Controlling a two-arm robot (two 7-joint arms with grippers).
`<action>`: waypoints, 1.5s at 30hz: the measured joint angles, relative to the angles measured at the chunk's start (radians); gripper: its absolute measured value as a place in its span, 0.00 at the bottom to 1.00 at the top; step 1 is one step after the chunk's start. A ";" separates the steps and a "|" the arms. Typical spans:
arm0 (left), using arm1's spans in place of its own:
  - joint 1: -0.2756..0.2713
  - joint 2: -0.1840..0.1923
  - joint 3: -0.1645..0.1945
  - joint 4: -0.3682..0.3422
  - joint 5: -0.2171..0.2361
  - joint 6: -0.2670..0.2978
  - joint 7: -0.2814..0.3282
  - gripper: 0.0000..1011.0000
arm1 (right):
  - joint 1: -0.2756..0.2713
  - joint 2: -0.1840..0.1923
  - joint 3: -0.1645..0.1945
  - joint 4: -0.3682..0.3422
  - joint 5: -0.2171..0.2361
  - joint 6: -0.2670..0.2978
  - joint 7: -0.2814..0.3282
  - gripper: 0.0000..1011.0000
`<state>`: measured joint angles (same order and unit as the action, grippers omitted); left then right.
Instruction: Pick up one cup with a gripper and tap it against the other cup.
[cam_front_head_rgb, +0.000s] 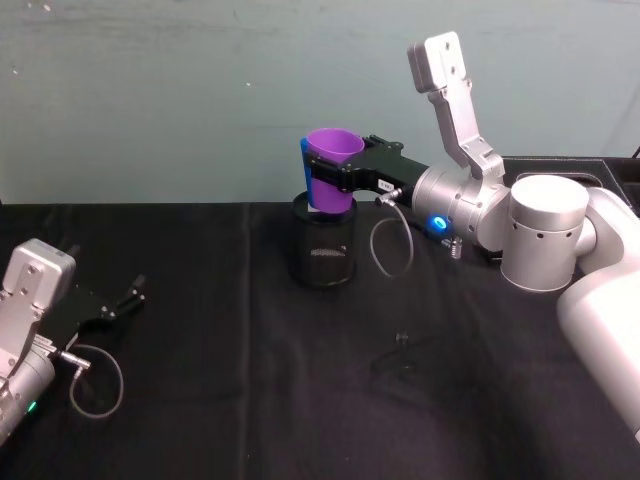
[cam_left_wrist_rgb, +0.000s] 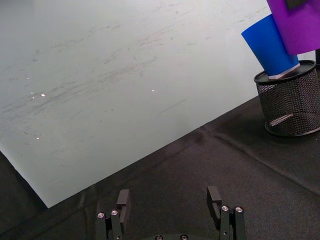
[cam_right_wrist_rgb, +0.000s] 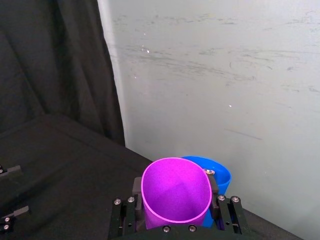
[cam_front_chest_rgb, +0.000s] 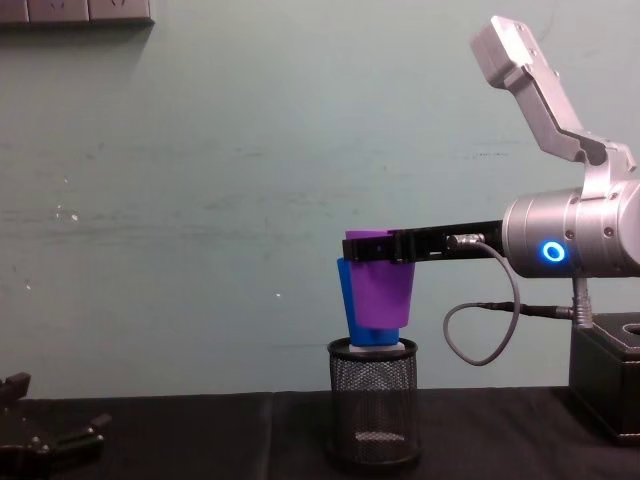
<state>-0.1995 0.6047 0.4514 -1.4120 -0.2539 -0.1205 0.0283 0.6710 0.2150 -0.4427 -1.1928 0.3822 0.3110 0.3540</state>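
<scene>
Purple cup (cam_front_chest_rgb: 382, 295), in right gripper's (cam_front_chest_rgb: 360, 245) jaws, touches blue cup's (cam_left_wrist_rgb: 270, 47) side.

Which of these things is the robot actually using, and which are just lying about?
In use: purple cup, clamped in the right gripper; blue cup right beside it.
Lying about: mesh pen holder under the blue cup; left gripper, open, parked low on the left; black box on the right.
</scene>
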 joint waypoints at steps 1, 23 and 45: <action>0.000 0.000 0.000 0.000 0.000 0.000 0.000 0.99 | 0.000 0.000 0.000 0.000 0.000 0.000 0.000 0.73; 0.000 0.000 0.000 0.000 0.000 0.000 0.000 0.99 | 0.000 0.000 0.000 0.000 0.000 0.000 0.000 0.73; 0.000 0.000 0.000 0.000 0.000 0.000 0.000 0.99 | 0.000 0.000 0.000 0.000 0.000 0.000 0.000 0.73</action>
<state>-0.1995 0.6047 0.4514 -1.4120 -0.2539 -0.1205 0.0283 0.6710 0.2150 -0.4427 -1.1928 0.3822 0.3111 0.3540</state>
